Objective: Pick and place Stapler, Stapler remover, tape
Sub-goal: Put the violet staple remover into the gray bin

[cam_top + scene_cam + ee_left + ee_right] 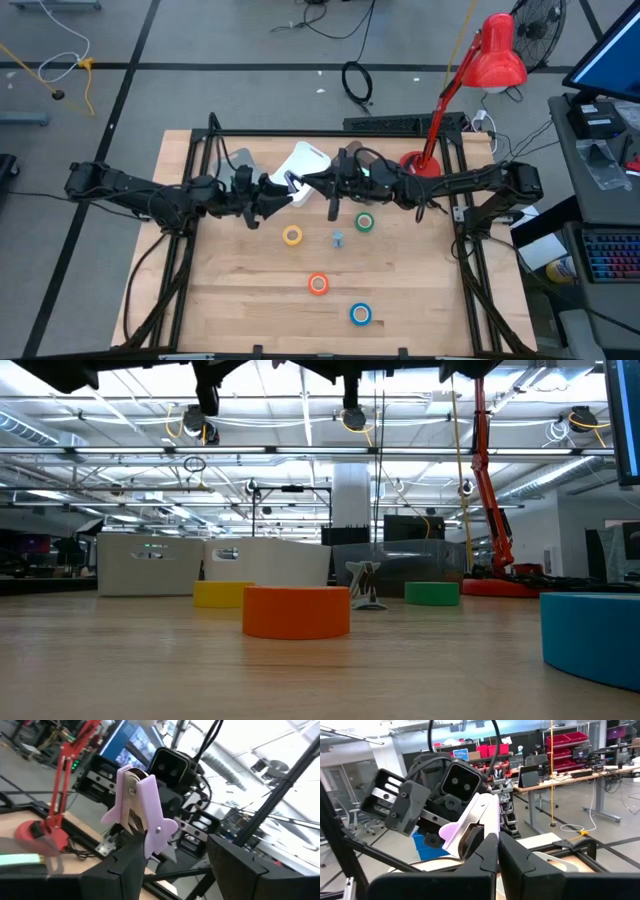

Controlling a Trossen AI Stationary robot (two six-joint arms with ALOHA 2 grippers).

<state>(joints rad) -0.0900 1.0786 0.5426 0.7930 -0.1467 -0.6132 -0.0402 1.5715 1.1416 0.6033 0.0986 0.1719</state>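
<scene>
A lilac stapler remover point(145, 805) hangs high above the table's far middle, where my two arms meet. My right gripper point(497, 840) is shut on it. My left gripper point(177, 845) faces it from the left and is open, with the remover point(292, 183) close beside one finger point(127, 867). The tape rolls lie flat on the wood: green point(364, 222), yellow point(292, 236), orange point(318, 284) and blue point(360, 314). A white object point(305, 162) lies under the grippers. Whether it is the stapler, I cannot tell. My right gripper pinches a thin edge of the stapler remover point(487, 827) between its two shut fingers. They come roughly level from the table's right. The remover sticks up beyond the fingertips, tilted and lifted clear of the table. My left gripper: I cannot tell whether its near finger touches the remover.
A red desk lamp point(470, 80) stands at the table's far right corner on its base point(415, 162). A small clip point(338, 238) lies between the yellow and green rolls. A black frame point(330, 131) runs along the table's far edge.
</scene>
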